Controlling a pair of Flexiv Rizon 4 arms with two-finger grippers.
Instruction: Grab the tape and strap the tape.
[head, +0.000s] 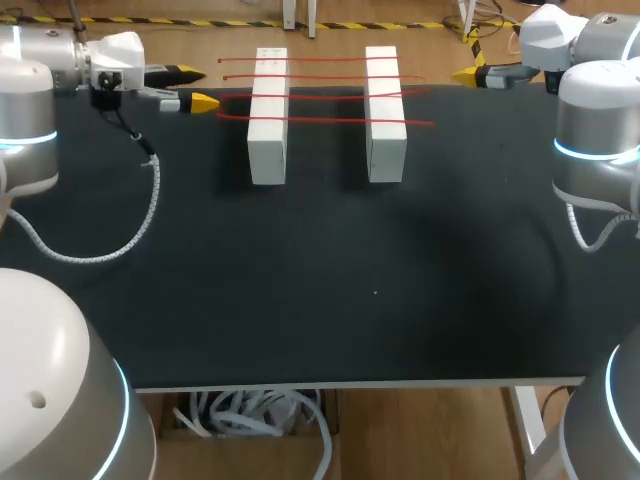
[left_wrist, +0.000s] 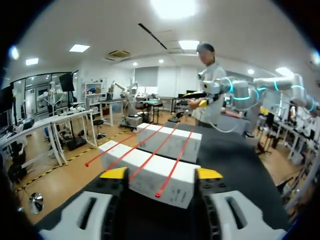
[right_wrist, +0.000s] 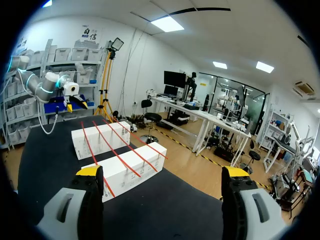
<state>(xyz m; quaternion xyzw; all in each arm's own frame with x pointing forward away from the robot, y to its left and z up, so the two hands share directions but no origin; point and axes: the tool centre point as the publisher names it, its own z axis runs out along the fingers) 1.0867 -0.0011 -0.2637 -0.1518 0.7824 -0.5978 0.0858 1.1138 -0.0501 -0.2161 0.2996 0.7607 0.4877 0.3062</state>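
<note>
My left gripper (left_wrist: 161, 174) is wide open and holds nothing. The four red tapes (head: 320, 97) lie straight ahead of it, their near ends just short of my fingertips. They stretch across two white blocks on the black table (head: 320, 280), the near block (head: 268, 120) and the far block (head: 385, 115). My right gripper (right_wrist: 162, 172) is spread wide too and empty, with the same tapes ahead of it, off beside one finger and apart from it.

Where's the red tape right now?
Head view: red tape strips lie across both white blocks at the table's far side, beside the left end effector.
</note>
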